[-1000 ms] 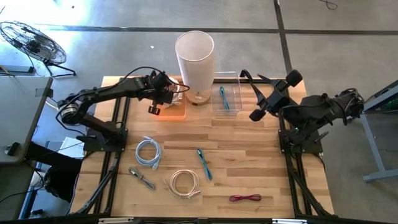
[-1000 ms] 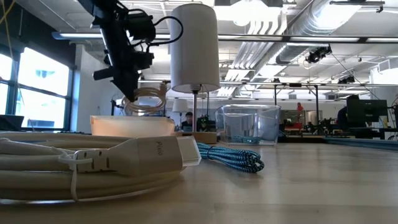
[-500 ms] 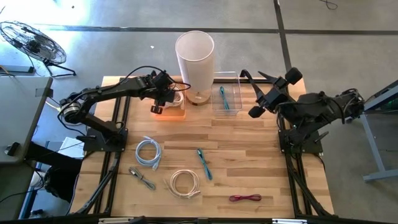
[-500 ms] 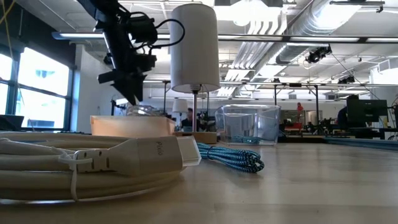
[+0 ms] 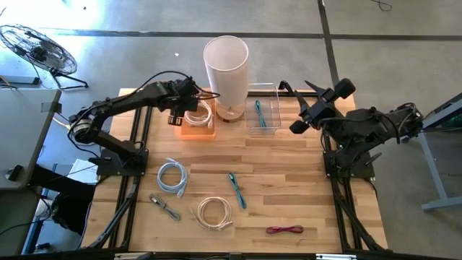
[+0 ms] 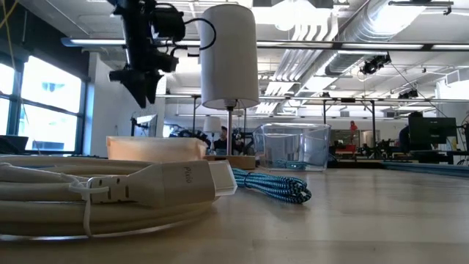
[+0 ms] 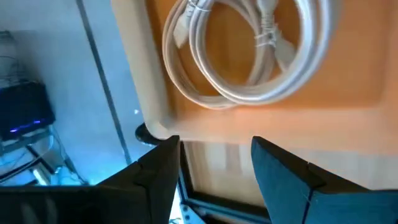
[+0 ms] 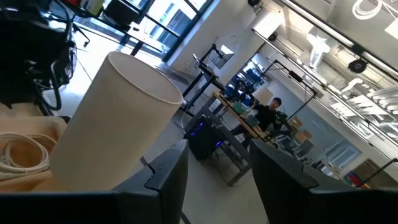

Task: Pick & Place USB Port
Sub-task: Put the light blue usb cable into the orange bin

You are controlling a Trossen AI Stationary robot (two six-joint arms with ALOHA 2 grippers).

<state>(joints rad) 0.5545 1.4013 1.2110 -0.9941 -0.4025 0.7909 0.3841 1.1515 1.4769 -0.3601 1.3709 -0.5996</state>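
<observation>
- The left gripper (image 5: 175, 120) hangs above the left edge of the orange tray (image 5: 196, 131) at the counter's (image 5: 289, 180) far side; its jaws stand apart with nothing between them.
- A coiled white USB cable (image 5: 200, 114) lies flat in that tray, its loop resting against the tray floor; in the left wrist view the coil (image 7: 245, 53) shows plug ends bunched at one side, but which way they point is unclear.
- Just beside the tray stands a tall white cylinder (image 5: 226, 68), then a clear bin (image 5: 264, 108) holding a blue cable (image 5: 260, 113).
- Nearer the front lie a pale blue coil (image 5: 172, 176), a grey cable (image 5: 164, 207), a white coil (image 5: 214, 213), a blue braided cable (image 5: 237, 190) and a red cable (image 5: 284, 230), with bare wood between them.
- The right gripper (image 5: 309, 110) is raised beside the clear bin's right edge, jaws parted and empty.
</observation>
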